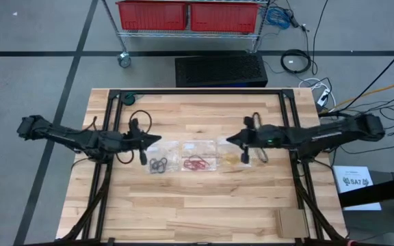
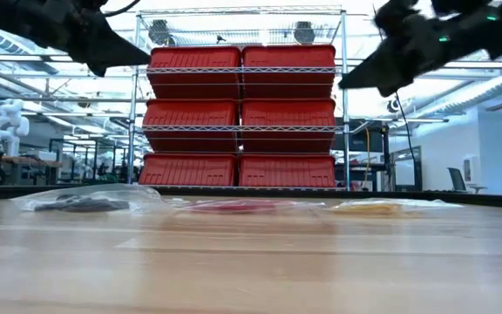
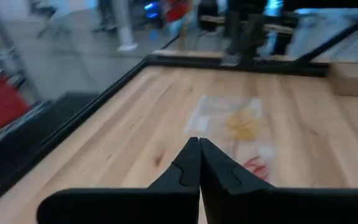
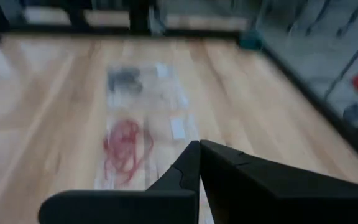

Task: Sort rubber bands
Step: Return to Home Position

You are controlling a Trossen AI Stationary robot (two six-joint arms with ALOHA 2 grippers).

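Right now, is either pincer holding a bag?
No, the left pincer and right pincer are shut and empty, raised clear of the bags.

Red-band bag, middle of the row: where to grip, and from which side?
Probably the bare film at the shelf-side end of the red-band bag, pinched from straight above. It lies flat with the red bands bunched at the other end, and the black-band bag and tan-band bag crowd both long sides.

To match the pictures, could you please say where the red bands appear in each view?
High: red bands at middle of table.
Low: red bands at picture's centre.
Left wrist: red bands just past left pincer.
Right wrist: red bands just past right pincer.
Shared landmark: the table.
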